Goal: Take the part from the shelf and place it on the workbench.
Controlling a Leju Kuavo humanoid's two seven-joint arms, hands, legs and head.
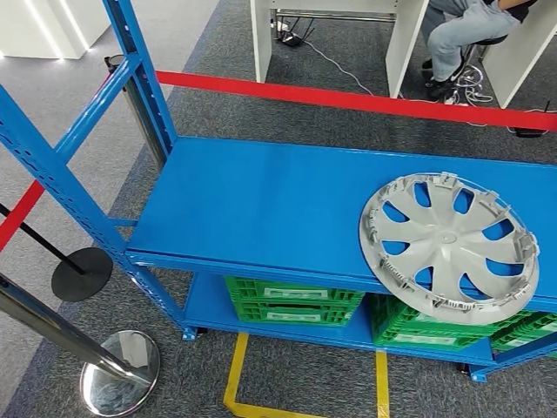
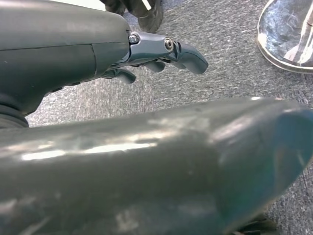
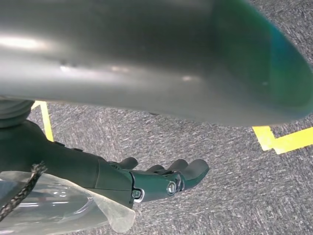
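Above grey carpet, the left hand (image 2: 162, 51) and right hand (image 3: 162, 178) hang with fingers slightly spread, apparently holding nothing. The part (image 1: 448, 246), a round grey plastic wheel cover with curved spokes, lies on the right of the blue metal shelf (image 1: 263, 205), overhanging its near edge.

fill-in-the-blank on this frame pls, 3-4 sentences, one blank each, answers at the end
1. The grey hubcap lies on the ____ shelf of the rack.
2. The crates on the lower shelf are ____ in colour.
3. The left hand hangs over grey carpet and holds ____.
4. The tape on the floor near the right hand is ____.

Answers: blue; green; nothing; yellow
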